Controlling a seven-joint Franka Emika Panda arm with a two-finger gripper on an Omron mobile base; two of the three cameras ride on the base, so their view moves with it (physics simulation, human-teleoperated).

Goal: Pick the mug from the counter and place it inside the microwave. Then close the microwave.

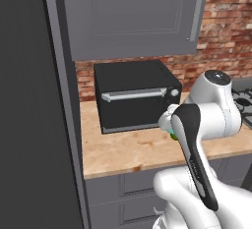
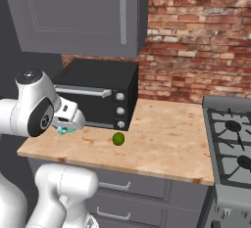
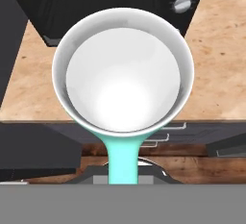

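The mug (image 3: pixel 124 71) is seen from above in the hand view, with a white rim and inside and its teal handle pointing down. My gripper (image 3: pixel 124 171) is shut on that handle. The mug hangs above the front edge of the wooden counter (image 3: pixel 218 69). From the right base view, a teal sliver of the mug (image 2: pixel 62 131) peeks out under my gripper (image 2: pixel 68 122), at the counter's (image 2: pixel 162 141) left end and in front of the black oven. The microwave is out of view.
A small black oven (image 1: pixel 133 95) with a silver bar handle stands at the back of the counter (image 1: pixel 123 149). In front of its right end lies a green lime (image 2: pixel 118 138). A gas stove (image 2: pixel 230 144) borders the counter's right end. A tall dark panel (image 1: pixel 29 125) rises on the left, with grey wall cabinets (image 1: pixel 133 12) overhead.
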